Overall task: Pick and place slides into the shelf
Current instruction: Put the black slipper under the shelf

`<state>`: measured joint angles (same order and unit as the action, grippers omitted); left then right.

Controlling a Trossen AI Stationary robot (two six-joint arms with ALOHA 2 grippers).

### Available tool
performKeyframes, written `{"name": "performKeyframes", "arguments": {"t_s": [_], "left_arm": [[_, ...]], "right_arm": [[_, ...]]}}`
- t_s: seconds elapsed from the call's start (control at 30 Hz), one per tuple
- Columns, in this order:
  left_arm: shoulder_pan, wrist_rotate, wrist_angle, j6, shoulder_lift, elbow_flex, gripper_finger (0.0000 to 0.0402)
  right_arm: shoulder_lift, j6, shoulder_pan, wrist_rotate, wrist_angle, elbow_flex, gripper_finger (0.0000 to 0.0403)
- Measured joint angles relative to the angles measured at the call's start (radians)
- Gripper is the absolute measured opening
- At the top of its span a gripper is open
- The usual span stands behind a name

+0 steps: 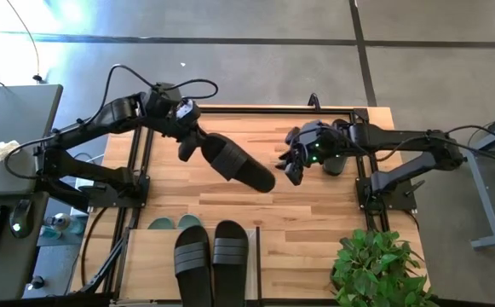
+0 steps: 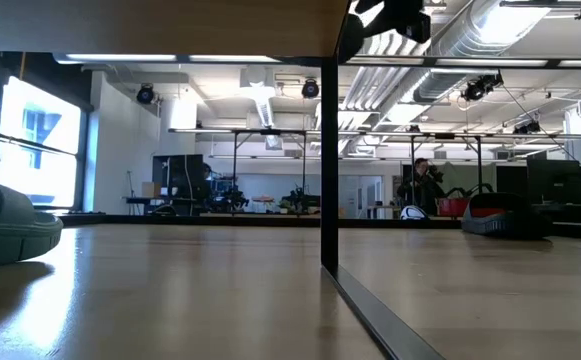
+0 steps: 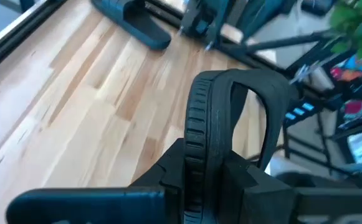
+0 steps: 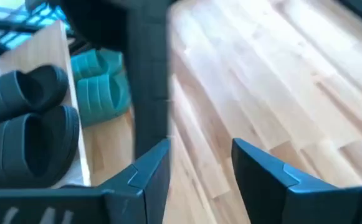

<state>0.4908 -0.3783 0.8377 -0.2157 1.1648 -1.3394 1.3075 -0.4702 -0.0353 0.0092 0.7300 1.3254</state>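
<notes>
The left gripper [image 1: 198, 147] pinches a black slide [image 1: 240, 164] at one end, jaws pressed on it, carrying it above the counter [image 1: 315, 205] toward the shelf [image 1: 149, 256]. The right gripper [image 1: 293, 169], jaws spread, is in motion beyond the slide from the shelf.

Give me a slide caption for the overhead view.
Left gripper carries a black slide over the table; right gripper open nearby; black pair tops the shelf.
</notes>
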Motion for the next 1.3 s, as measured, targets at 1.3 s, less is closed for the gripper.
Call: {"name": "performKeyframes", "arguments": {"t_s": [1.3], "left_arm": [[-0.063,-0.255,0.567,0.508,0.752,-0.285,0.0033]], "right_arm": [[-0.002,-0.038,-0.018,-0.050,0.186,0.000,0.0160]]}}
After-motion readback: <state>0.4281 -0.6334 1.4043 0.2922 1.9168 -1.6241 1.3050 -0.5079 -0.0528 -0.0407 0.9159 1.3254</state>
